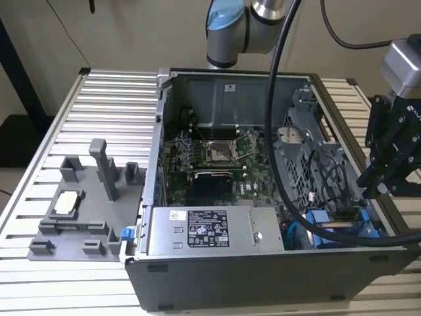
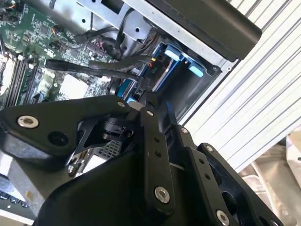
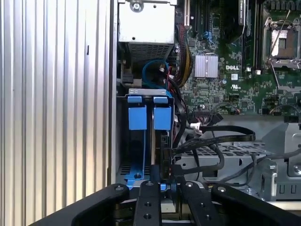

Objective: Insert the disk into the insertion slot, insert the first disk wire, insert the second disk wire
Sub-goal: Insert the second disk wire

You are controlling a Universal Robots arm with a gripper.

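Ribbed metal counter [image 1: 66,118] carries the open computer case [image 1: 217,276]. We see the disk [image 3: 146,141] seated in its bay at the exterior view's right near corner. End effector [image 3: 162,181] sits just over it, fingers narrow, with nothing between them.

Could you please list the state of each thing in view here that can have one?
Grey computer case: lying on its side, side panel off, inside exposed.
Silver-grey disk in its bright blue plastic carrier: seated in the drive bay at the case's corner.
Black gripper: fingers slightly apart, tips down in the bay beside the blue carrier.
Processor socket on the green motherboard: empty.
Black cables: draped loosely over the drive cage.
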